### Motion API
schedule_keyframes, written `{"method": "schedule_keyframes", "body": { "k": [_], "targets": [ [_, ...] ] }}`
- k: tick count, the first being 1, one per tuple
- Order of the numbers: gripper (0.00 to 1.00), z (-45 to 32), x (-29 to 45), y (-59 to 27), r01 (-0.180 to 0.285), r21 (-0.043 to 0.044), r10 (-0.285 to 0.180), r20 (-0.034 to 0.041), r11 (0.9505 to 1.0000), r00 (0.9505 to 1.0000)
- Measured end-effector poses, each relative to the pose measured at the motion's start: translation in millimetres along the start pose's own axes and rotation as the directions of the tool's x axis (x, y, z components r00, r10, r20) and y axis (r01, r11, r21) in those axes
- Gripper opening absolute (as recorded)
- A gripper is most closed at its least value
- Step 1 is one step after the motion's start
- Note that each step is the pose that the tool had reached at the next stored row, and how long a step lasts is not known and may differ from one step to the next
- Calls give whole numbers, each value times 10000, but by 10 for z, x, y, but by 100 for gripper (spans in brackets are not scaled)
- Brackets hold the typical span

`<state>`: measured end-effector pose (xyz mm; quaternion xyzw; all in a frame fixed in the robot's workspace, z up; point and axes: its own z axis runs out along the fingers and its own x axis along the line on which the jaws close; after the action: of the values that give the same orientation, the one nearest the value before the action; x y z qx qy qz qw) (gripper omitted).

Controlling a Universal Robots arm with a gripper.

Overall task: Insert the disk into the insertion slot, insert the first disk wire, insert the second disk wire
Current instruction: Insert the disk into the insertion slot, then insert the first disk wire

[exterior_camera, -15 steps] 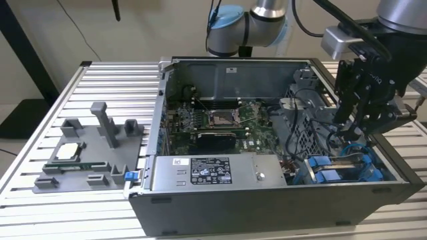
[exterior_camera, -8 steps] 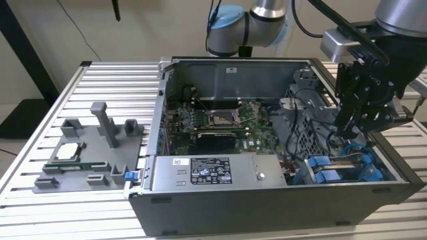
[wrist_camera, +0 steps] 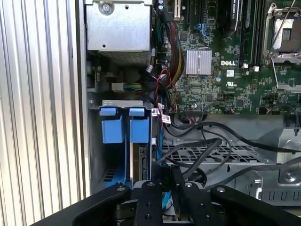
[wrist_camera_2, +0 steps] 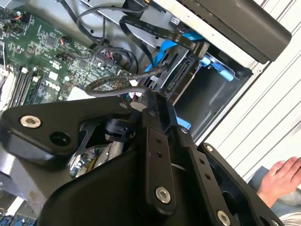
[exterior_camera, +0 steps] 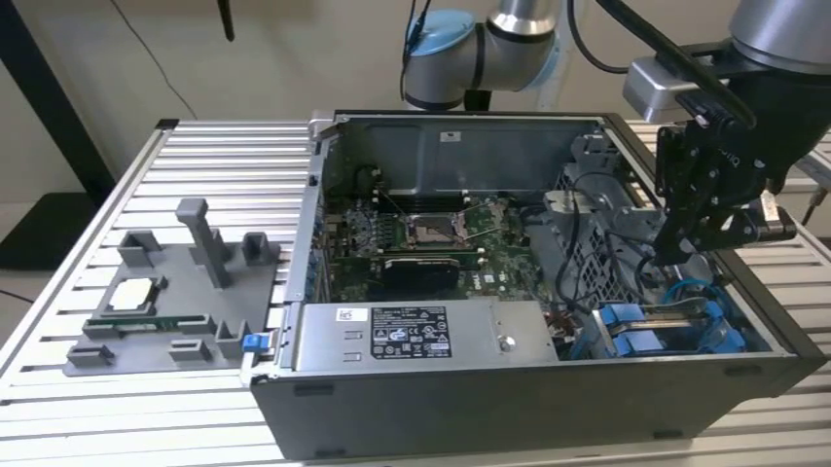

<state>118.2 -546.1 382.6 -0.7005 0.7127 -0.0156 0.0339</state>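
The gripper (wrist_camera: 168, 170) is hovering over the drive cage, seemingly pinching shut on a black wire (wrist_camera: 193, 149). The disk (wrist_camera: 139, 129) is sitting in the insertion slot (wrist_camera: 120, 102), beside another blue carrier (wrist_camera: 113, 129). To my eye, seating the plug well is calling for a square, straight push, clear of the loose cables (wrist_camera: 263, 143).

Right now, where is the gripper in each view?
Exterior view: gripper at the exterior view's right, above the blue carriers.
Second wrist view: gripper in the foreground, by black cables.
First wrist view: gripper beside the blue carriers, among black cables.
Shared landmark: the green motherboard.
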Motion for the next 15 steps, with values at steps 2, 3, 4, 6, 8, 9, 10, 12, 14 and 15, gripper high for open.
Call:
{"method": "schedule_keyframes", "body": {
  "k": [2, 3, 4, 6, 8, 9, 10, 12, 14, 15],
  "targets": [
    [0, 0, 0, 0, 0, 1, 0, 1, 10000, 10000],
    [0, 0, 0, 0, 0, 1, 0, 2, 10000, 10000],
    [0, 0, 0, 0, -1, 1, 1, 2, 10000, 10000],
    [0, 0, 0, 0, 0, 1, 0, 2, 10000, 10000],
    [0, 1, 0, 0, -1, -9, 1, -6, 10000, 10000],
    [0, 1, 0, -4, 0, -26, 0, -9, 10000, 10000],
    [0, 3, 0, -9, -2, -51, 2, -11, 10000, 10000],
    [0, 5, 0, -30, -3, -145, 3, -22, 9999, 10000],
    [0, 8, 0, -54, -4, -266, 3, -38, 9996, 10000],
    [0, 10, 0, -67, -6, -325, 4, -43, 9995, 10000]
  ]
}}
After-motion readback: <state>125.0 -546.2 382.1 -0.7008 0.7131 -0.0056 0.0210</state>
